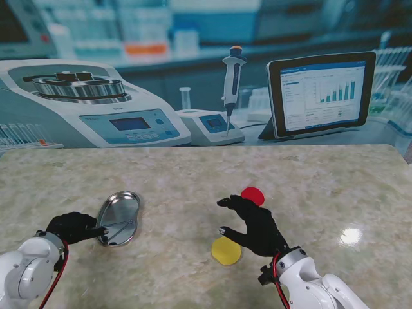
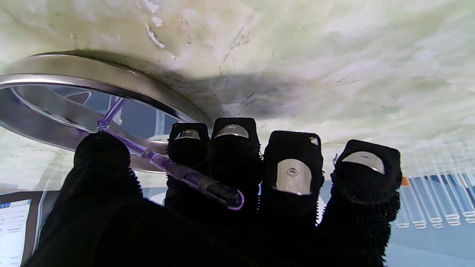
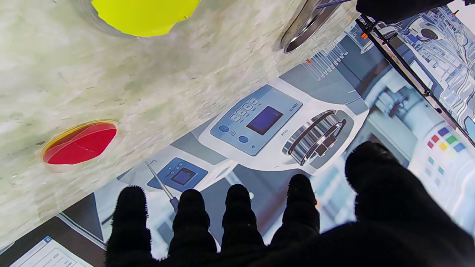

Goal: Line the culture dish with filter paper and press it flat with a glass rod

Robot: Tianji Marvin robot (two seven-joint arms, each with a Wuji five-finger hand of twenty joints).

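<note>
My left hand (image 1: pixel 72 226) (image 2: pixel 289 207) is shut on a clear glass rod (image 1: pixel 116 225) (image 2: pixel 174 170) at the near left. The rod's far end reaches over the rim into an oval steel tray (image 1: pixel 120 193) (image 2: pixel 111 79). My right hand (image 1: pixel 256 226) (image 3: pixel 259 230) hovers open with fingers spread and holds nothing. It sits between a yellow filter paper disc (image 1: pixel 226 251) (image 3: pixel 144 15), nearer to me, and a red disc (image 1: pixel 253 195) (image 3: pixel 79 142), farther from me. In the right wrist view each disc seems to lie in a shallow clear dish. The red one shows a yellow edge.
The steel tray (image 3: pixel 304 26) lies on the left part of the table, right beside my left hand. A printed lab backdrop stands along the table's far edge (image 1: pixel 206 147). A bright glare spot (image 1: pixel 351 235) marks the marble top at the right.
</note>
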